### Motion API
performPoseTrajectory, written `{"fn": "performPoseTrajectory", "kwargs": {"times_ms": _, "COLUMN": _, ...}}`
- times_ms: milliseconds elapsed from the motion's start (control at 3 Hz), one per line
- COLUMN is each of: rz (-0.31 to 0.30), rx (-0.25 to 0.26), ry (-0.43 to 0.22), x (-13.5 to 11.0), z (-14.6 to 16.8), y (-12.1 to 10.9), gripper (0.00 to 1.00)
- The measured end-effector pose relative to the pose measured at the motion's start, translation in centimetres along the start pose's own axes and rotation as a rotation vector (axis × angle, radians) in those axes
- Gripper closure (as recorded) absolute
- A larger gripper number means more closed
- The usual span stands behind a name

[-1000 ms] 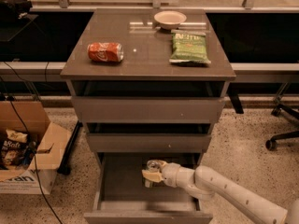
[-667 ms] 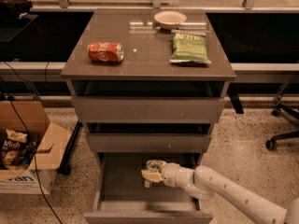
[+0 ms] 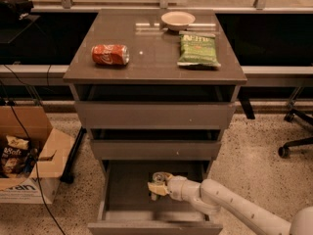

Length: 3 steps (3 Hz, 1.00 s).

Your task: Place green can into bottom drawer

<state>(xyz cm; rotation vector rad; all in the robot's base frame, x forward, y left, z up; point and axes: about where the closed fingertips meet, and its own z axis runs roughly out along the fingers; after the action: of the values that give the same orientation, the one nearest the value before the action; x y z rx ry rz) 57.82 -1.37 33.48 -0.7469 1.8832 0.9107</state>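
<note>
Camera view: end effector (image 3: 155, 186) inside open bottom drawer (image 3: 117, 192) with green can (image 3: 160, 176)

The arm reached in from the right, placing the end effector low over the drawer floor, evidently so the load could be set down rather than dropped. The green can sat at its tip, silver top uppermost, apparently upright. It was still grasped. Judged: placement near completion. The red cola can (image 3: 110, 54), chip bag (image 3: 198, 49) and bowl (image 3: 178, 19) lay on the cabinet's top surface (image 3: 151, 67).

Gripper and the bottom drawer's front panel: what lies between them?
Nothing. In the camera view only bare drawer floor separates them. The gripper is inside the open bottom drawer, with the green can right at it, its silver top showing.
</note>
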Motion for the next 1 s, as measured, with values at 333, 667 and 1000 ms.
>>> {"fn": "performPoseTrajectory", "kwargs": {"times_ms": 333, "rz": -0.029, "rx": 0.034, "ry": 0.044, "x": 2.2, "z": 0.8, "y": -1.0, "gripper": 1.0}}
{"fn": "performPoseTrajectory", "kwargs": {"times_ms": 667, "rz": -0.047, "rx": 0.063, "ry": 0.073, "x": 4.6, "z": 1.6, "y": -2.2, "gripper": 1.0}}
{"fn": "performPoseTrajectory", "kwargs": {"times_ms": 1000, "rz": -0.051, "rx": 0.082, "ry": 0.087, "x": 6.7, "z": 2.4, "y": -3.5, "gripper": 1.0}}
